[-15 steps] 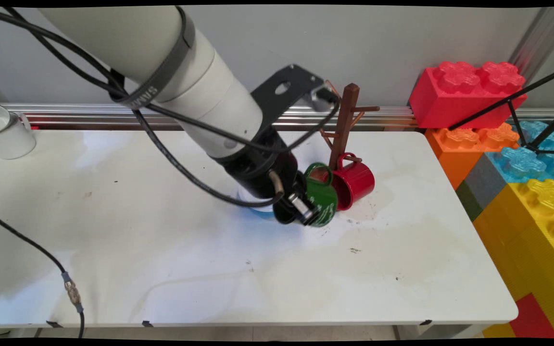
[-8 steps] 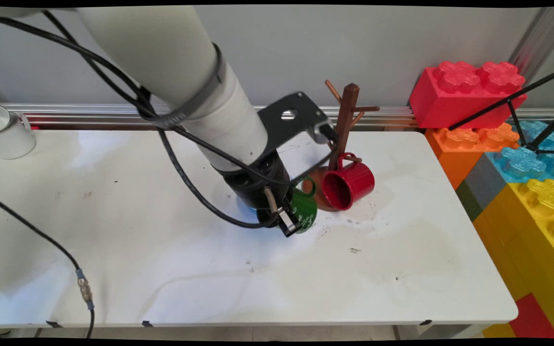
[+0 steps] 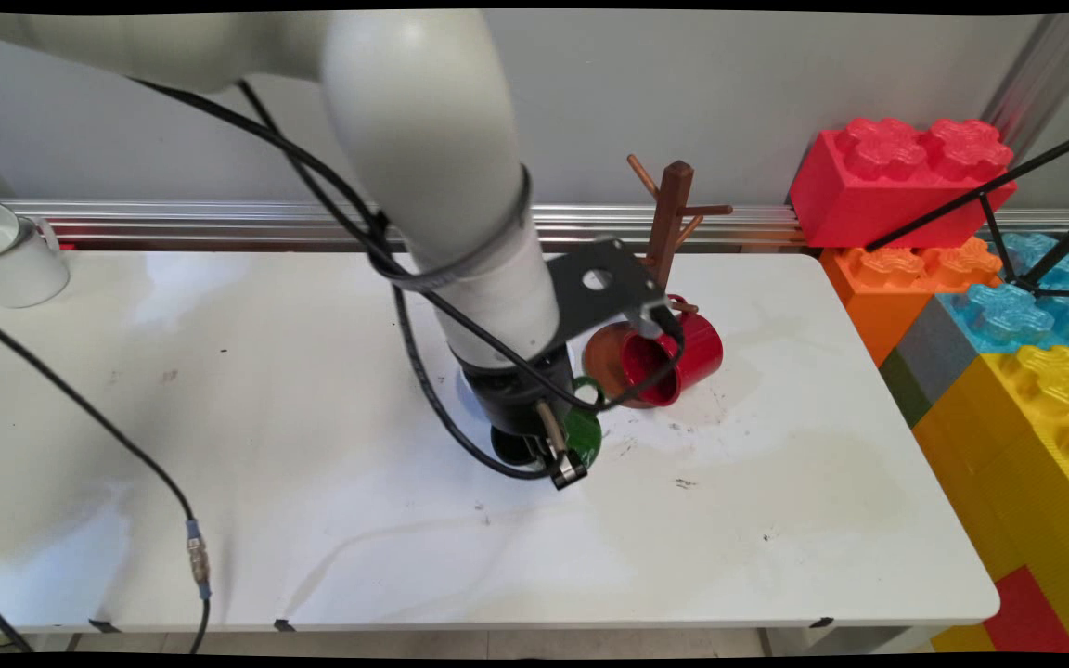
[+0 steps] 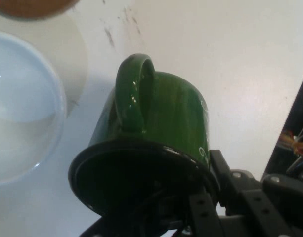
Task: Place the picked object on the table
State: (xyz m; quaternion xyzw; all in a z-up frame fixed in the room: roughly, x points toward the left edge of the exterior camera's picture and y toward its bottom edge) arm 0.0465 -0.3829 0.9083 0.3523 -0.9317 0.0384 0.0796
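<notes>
While the black two-finger claw [image 3: 564,468] stays hidden low at centre frame, a glossy green enamel mug [image 3: 584,432] sits at its tip above the white table [image 3: 312,390].
Hand view: claw clamped on the mug's [image 4: 156,123] black rim; it looks rigid, slick and light, its handle facing up-frame.
</notes>
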